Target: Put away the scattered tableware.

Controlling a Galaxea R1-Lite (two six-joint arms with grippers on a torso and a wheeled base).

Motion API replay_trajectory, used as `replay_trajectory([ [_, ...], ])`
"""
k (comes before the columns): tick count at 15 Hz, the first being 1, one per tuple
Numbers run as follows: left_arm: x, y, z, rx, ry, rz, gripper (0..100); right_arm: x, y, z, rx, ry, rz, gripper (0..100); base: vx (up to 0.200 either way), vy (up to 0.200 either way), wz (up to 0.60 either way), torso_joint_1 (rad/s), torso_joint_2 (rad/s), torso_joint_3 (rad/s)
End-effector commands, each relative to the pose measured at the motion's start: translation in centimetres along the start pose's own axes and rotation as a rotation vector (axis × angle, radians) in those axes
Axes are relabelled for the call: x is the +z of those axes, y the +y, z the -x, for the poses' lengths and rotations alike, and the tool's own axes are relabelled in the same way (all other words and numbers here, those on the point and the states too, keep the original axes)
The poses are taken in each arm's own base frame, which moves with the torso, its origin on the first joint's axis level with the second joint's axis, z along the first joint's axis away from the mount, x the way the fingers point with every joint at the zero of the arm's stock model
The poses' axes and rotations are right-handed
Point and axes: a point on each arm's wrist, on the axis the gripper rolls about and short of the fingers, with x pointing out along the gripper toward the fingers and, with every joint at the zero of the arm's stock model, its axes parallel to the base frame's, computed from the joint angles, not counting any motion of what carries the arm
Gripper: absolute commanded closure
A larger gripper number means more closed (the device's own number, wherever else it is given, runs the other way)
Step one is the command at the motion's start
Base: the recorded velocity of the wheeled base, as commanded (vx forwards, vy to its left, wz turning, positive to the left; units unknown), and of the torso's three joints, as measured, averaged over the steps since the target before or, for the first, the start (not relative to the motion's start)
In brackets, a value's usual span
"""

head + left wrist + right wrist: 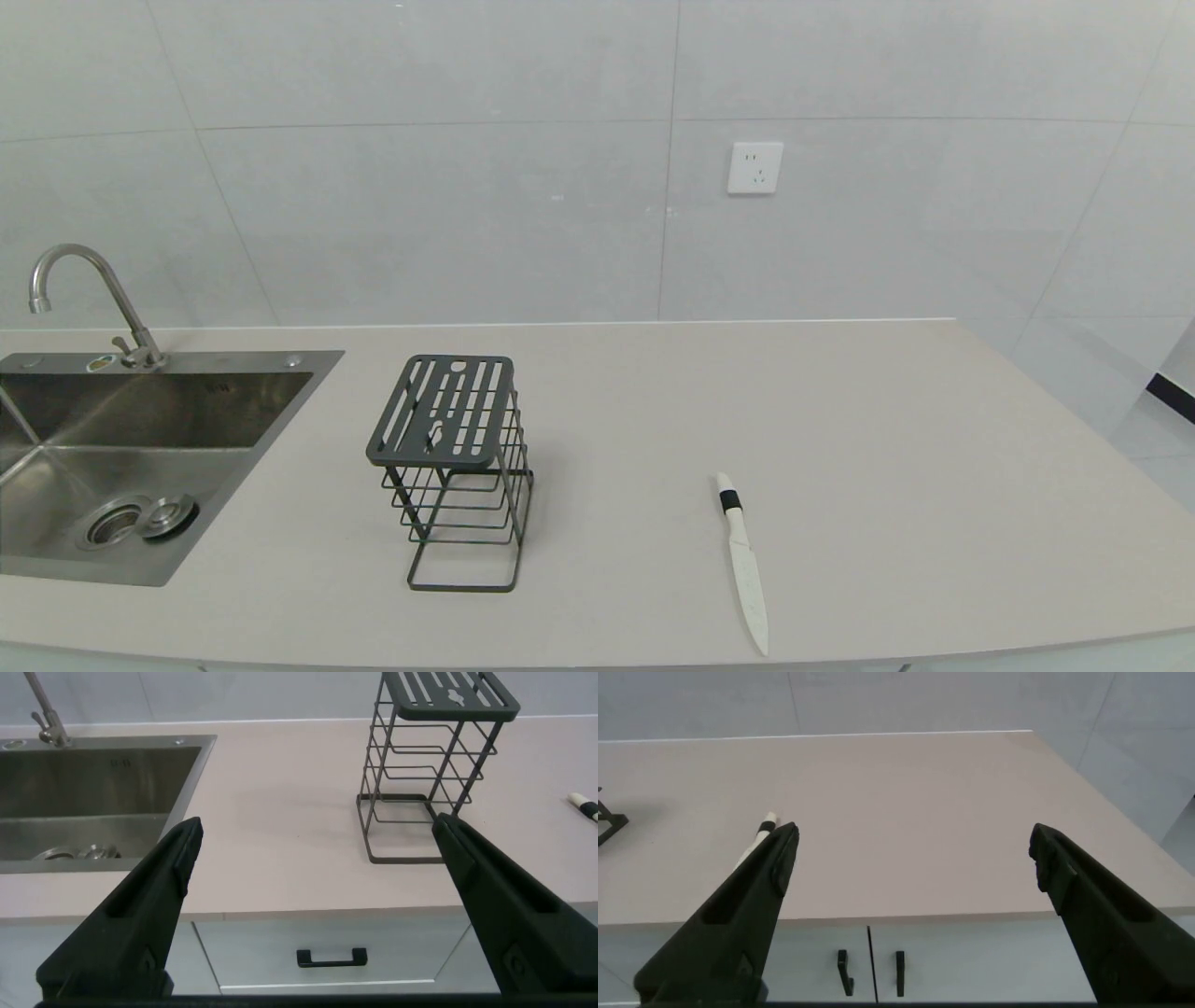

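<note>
A white knife [742, 560] with a black band on its handle lies on the beige counter, right of centre near the front edge, blade toward me. Left of it stands a dark wire rack [453, 467] with a slotted top plate. My left gripper [316, 831] is open, held off the counter's front edge facing the wire rack [430, 765], with the knife's handle end [583, 805] at the far side. My right gripper [913, 835] is open too, also off the front edge, and the knife handle [766, 824] shows just past one finger [747, 905].
A steel sink [121, 448] with a faucet [89, 299] is set into the counter at the left. Cabinet drawers with dark handles [332, 957] run below the front edge. The counter [887, 420] ends at the right; a wall socket [754, 168] sits on the tiled wall.
</note>
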Motion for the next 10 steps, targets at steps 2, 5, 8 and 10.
replay_trajectory([
  [2,0.0,0.0,0.0,0.000,0.001,0.004,0,1.5,0.0,0.2,0.019,-0.131,-0.001,0,0.000,0.000,0.00,0.000,0.00,0.000],
  [5,0.0,0.0,0.0,-0.005,-0.001,0.001,0,6.3,0.5,0.3,0.215,-0.257,0.062,0,0.000,0.000,0.00,0.000,0.00,0.000],
  [8,0.0,0.0,0.0,-0.005,-0.001,0.001,0,7.3,0.7,-2.1,0.385,-0.024,0.039,0,0.000,0.000,0.00,0.000,0.00,0.000],
  [10,0.0,0.0,0.0,-0.005,0.001,0.001,0,5.5,1.0,-4.1,0.496,0.205,0.021,0,0.000,0.000,0.00,0.000,0.00,0.000],
])
